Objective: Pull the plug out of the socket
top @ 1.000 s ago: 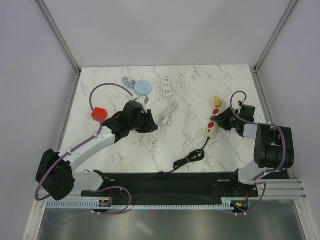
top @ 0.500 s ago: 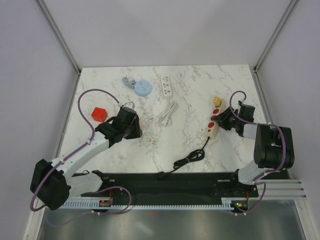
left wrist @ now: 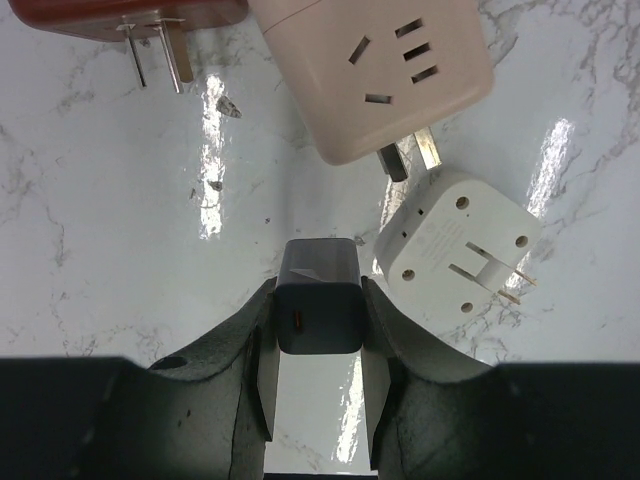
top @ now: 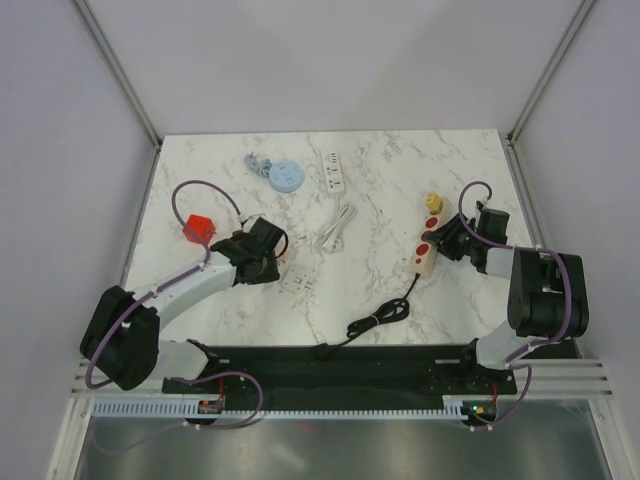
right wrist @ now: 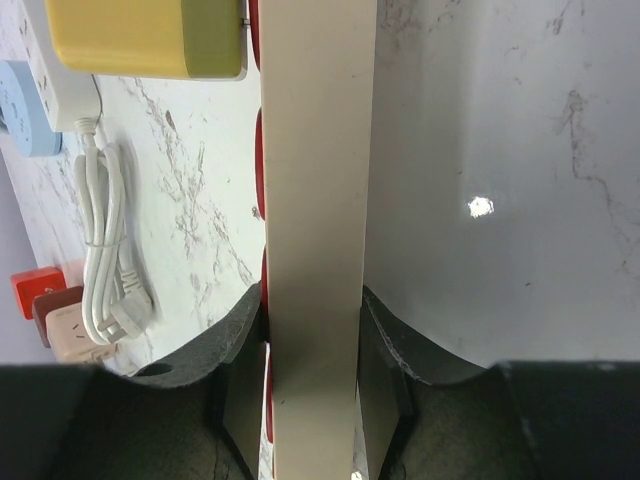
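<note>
White marble counter (top: 380,200): our left fingers (left wrist: 240,350) hold a black cube plug (left wrist: 318,305), right fingers (right wrist: 400,338) clamp the beige power strip (right wrist: 315,200); we fear a sideways tug twists it loose.

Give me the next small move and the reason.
Probably open the left gripper to drop the black charger: it is already free of any socket, held beside the loose pink adapter and white adapter. The yellow plug sits in the power strip.

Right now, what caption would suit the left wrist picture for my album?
Left gripper clamps a black charger; a pink adapter and a white adapter lie just beyond it.
</note>
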